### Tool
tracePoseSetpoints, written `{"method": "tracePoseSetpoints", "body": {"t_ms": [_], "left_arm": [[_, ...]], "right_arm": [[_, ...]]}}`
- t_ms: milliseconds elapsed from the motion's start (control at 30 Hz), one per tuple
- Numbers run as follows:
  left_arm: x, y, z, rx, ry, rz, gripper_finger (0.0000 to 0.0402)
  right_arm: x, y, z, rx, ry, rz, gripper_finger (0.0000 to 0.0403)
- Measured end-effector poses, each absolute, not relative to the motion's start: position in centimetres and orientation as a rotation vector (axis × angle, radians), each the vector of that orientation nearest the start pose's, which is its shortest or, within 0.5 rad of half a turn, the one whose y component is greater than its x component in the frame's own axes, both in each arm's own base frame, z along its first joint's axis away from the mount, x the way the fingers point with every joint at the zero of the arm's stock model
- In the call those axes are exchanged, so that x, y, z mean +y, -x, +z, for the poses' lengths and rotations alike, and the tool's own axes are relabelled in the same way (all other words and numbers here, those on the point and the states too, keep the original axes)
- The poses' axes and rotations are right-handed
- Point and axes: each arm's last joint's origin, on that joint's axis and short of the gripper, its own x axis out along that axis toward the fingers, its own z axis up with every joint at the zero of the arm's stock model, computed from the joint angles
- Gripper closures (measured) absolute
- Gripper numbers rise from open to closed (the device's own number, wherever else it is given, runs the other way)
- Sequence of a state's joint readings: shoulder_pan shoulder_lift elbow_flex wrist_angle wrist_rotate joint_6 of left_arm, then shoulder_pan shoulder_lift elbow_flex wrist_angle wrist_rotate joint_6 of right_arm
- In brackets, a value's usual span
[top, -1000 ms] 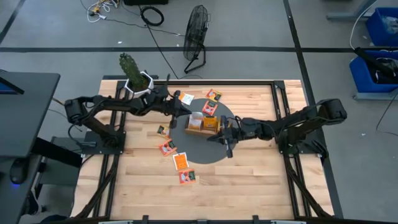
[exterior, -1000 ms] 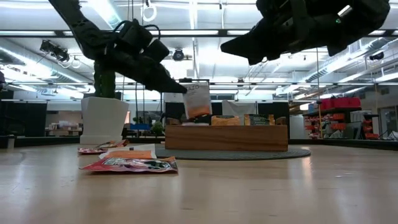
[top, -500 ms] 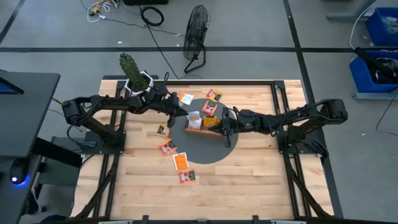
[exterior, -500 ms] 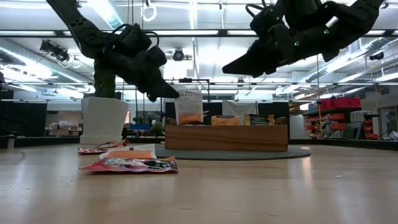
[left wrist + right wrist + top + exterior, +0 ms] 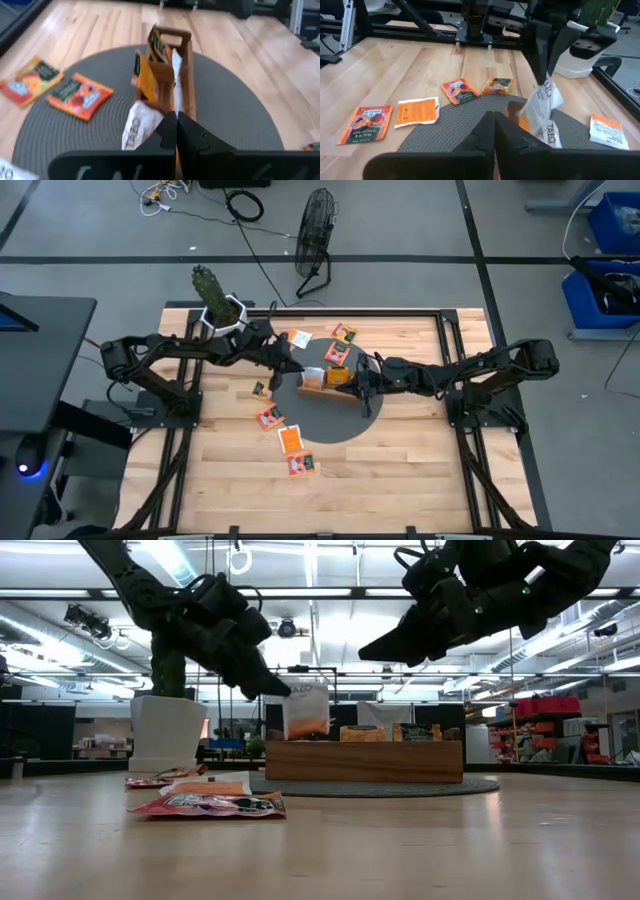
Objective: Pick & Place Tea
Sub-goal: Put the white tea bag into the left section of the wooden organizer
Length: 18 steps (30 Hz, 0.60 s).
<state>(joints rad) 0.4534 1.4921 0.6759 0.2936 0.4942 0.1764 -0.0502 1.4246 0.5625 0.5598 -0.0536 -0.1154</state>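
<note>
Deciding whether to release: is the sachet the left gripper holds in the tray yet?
Not yet: the left gripper holds the white sachet hanging above the wooden tray, its lower edge near the rim.

My two dark fingers [image 5: 176, 131] are pressed together, pinching a white paper tea sachet [image 5: 138, 127] above the round grey woven mat [image 5: 230, 112]. Ahead stands the brown wooden compartment tray [image 5: 183, 65]. Two orange sachets [image 5: 79, 95] lie beside it.

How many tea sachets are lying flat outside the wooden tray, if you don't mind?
7. Three sachets on the tray's fan side: one, one, one. Four trailing away on the left arm's side: one, one, one, one. Arms may hide others.
</note>
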Motion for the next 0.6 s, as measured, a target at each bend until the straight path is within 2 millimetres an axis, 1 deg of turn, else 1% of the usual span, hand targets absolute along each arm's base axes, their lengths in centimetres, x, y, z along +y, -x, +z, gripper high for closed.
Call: {"method": "tracePoseSetpoints", "body": {"t_ms": [67,200,300,467,600], "left_arm": [[11.5,-27.1,18.6,0.445,0.054,-0.085,0.04],[11.2,-27.0,18.2,0.482,0.052,-0.093,0.04],[11.3,-26.9,18.1,0.507,0.043,-0.053,0.04],[11.1,-27.0,18.2,0.496,-0.02,-0.069,0.04],[10.9,-27.4,17.4,0.512,-0.023,-0.082,0.04]], "right_arm": [[-1.2,-27.9,18.9,0.301,0.096,0.02,0.0396],[-1.2,-27.9,18.9,0.301,0.086,0.02,0.0396],[-1.2,-27.9,18.9,0.301,0.074,0.019,0.0396],[-1.2,-27.9,18.9,0.301,0.071,0.034,0.0396],[-1.2,-27.9,18.9,0.301,0.068,0.035,0.0396]]}}
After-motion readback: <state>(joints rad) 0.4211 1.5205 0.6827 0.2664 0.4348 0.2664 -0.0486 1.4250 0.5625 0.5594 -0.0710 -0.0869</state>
